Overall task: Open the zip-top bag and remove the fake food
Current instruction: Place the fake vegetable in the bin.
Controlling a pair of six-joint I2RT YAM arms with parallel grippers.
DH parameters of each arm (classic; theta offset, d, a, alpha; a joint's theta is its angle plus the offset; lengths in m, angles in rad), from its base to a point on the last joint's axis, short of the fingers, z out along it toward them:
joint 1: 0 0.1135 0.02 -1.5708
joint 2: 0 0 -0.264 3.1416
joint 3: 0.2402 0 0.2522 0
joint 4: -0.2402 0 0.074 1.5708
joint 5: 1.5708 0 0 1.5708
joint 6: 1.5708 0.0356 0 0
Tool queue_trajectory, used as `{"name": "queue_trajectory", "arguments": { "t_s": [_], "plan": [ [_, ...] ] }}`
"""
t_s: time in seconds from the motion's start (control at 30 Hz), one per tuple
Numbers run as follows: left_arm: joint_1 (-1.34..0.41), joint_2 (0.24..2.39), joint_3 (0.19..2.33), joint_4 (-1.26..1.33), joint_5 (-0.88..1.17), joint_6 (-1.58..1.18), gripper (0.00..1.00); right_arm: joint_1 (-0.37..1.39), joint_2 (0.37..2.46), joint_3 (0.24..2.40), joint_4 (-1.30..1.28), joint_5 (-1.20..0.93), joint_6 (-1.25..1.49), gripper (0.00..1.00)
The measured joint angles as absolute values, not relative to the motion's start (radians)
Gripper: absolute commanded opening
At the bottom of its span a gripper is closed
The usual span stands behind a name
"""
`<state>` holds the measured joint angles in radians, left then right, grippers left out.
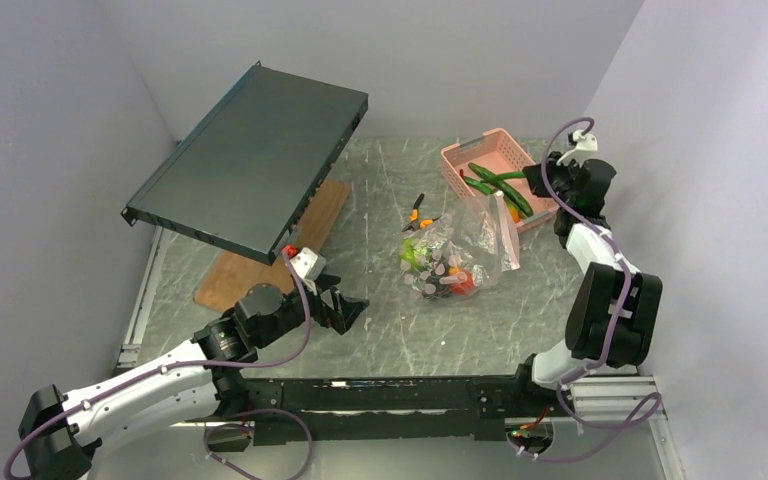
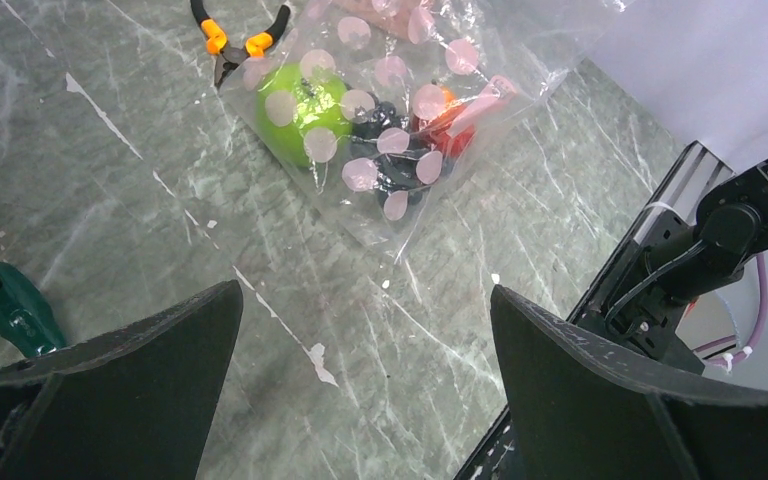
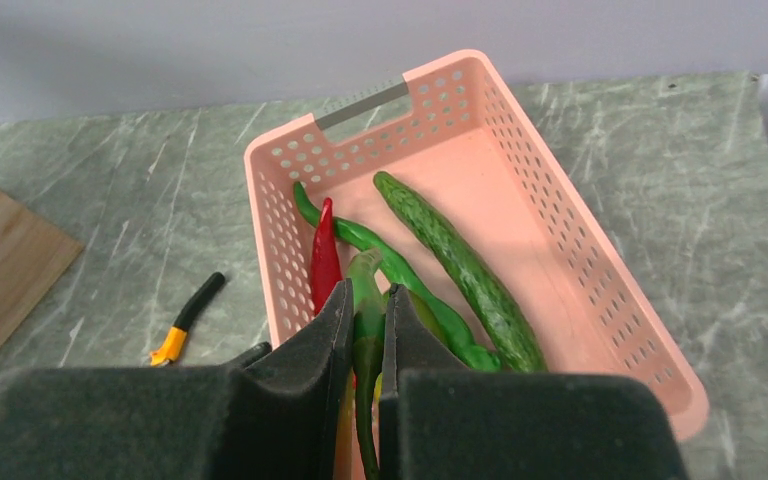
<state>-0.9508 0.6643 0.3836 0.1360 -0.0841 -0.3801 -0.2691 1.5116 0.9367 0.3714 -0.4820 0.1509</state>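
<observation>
1. Zip-top bag [image 1: 460,250] lies crumpled in the middle of the worktop [image 1: 380,330], just beside the orange-handled pliers [image 2: 230,40].
2. Through its plastic show a green apple [image 2: 300,115], a dark grape bunch [image 2: 400,165] and a red piece [image 2: 450,130].
3. Left hand [image 2: 360,380] hovers well above the worktop, short of the bag, fingers spread wide and gripping nothing.
4. Right hand [image 3: 367,300] is clenched on a slim green vegetable [image 3: 362,265] over the pink basket [image 3: 540,200], which holds a cucumber [image 3: 460,265] and a red pepper [image 3: 324,255].
</observation>
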Motion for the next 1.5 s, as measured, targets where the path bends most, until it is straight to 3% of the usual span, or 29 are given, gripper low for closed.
{"name": "queue_trajectory", "arguments": {
  "t_s": [0.23,0.53,0.73,1.1,1.5],
  "plan": [
    [-0.951,0.665,0.384,0.108,-0.084,-0.389,1.00,-0.219,1.609,1.036,0.392,-0.440,0.165,0.06],
    [-0.951,0.694,0.384,0.099,-0.076,-0.405,1.00,-0.214,1.716,1.105,0.360,-0.379,0.150,0.37],
    [-0.951,0.705,0.384,0.101,-0.069,-0.411,1.00,-0.214,1.721,1.105,0.324,-0.363,0.131,0.50],
    [-0.951,0.702,0.384,0.108,-0.049,-0.427,1.00,-0.214,1.661,1.081,0.290,-0.353,0.093,0.53],
    [-0.951,0.700,0.384,0.124,-0.027,-0.443,1.00,-0.214,1.378,0.971,0.202,-0.513,-0.011,0.52]
  ]
}}
